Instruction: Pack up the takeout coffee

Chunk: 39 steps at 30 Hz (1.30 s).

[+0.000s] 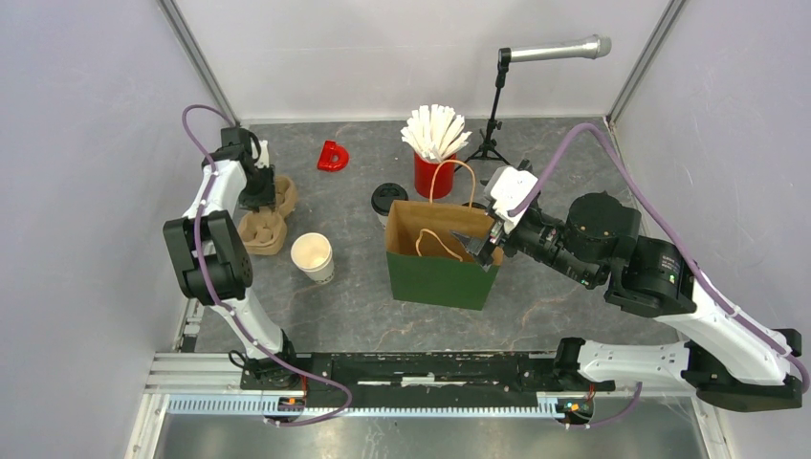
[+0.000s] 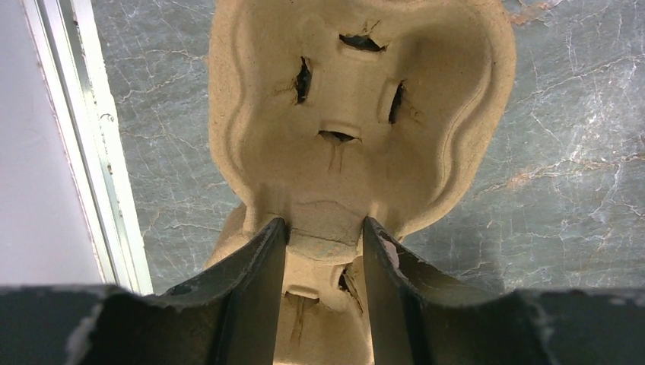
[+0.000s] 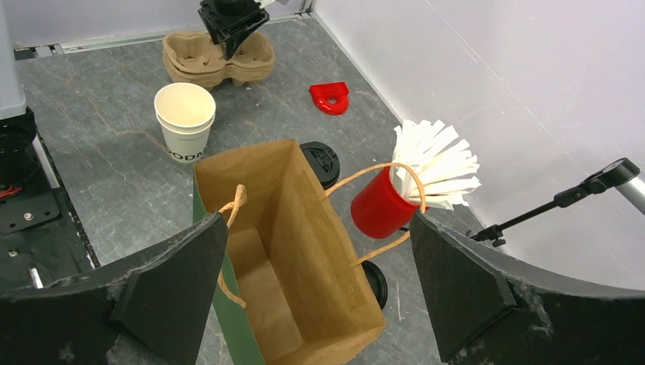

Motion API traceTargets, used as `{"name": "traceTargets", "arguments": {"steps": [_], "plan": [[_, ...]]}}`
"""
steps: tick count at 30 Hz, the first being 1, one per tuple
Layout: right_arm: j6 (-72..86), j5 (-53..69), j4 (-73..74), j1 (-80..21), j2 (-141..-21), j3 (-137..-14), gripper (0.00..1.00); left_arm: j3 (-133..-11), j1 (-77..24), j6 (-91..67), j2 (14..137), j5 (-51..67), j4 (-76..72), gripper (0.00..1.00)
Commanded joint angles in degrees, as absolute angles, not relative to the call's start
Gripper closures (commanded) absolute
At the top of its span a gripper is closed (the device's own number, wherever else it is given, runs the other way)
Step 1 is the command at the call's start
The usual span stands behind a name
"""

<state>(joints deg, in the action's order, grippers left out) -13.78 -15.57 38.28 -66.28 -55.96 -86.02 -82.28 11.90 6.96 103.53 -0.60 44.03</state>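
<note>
Two nested white paper cups stand open and lidless left of the bag; they also show in the right wrist view (image 3: 185, 122). Another cup with its black lid (image 1: 389, 199) stands behind the bag, its lid partly seen in the right wrist view (image 3: 319, 158). A loose black lid (image 3: 374, 283) lies beside the bag's far side. My left gripper (image 2: 325, 224) is closing on the middle ridge of the brown pulp cup carrier (image 2: 357, 122) at the far left (image 1: 266, 218). My right gripper (image 3: 318, 228) is open wide and empty over the bag's right end (image 1: 483, 244).
A green paper bag (image 1: 435, 277) with a brown inside (image 3: 319, 243) stands open in the middle, its handles up. A red cup of white sticks (image 1: 435, 170) stands behind it. A red D-shaped piece (image 1: 333, 156) and a microphone stand (image 1: 493, 124) are at the back.
</note>
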Motion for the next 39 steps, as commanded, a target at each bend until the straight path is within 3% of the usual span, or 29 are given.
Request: {"name": "traceTargets", "arguments": {"steps": [1,9,23,39], "plan": [[-14.7,-16.5,37.2,-66.5,-55.8,-87.1,0.03,-85.0,12.2,9.9,104.3,-0.6,44.1,0.55],[-15.0,-16.3,36.3,-66.5,-55.8,-85.8,0.03,-88.6,12.0,8.3,101.2,-0.3,47.8,0.64],[-10.0,-15.0,33.1,-66.5,-55.7,-83.9,0.03,-96.6,9.4,-3.2,100.8,4.9,61.0,0.68],[-5.4,-26.1,27.6,-66.5,-52.0,-79.7,0.03,-119.1,-15.7,6.1,96.8,8.2,67.6,0.67]]}}
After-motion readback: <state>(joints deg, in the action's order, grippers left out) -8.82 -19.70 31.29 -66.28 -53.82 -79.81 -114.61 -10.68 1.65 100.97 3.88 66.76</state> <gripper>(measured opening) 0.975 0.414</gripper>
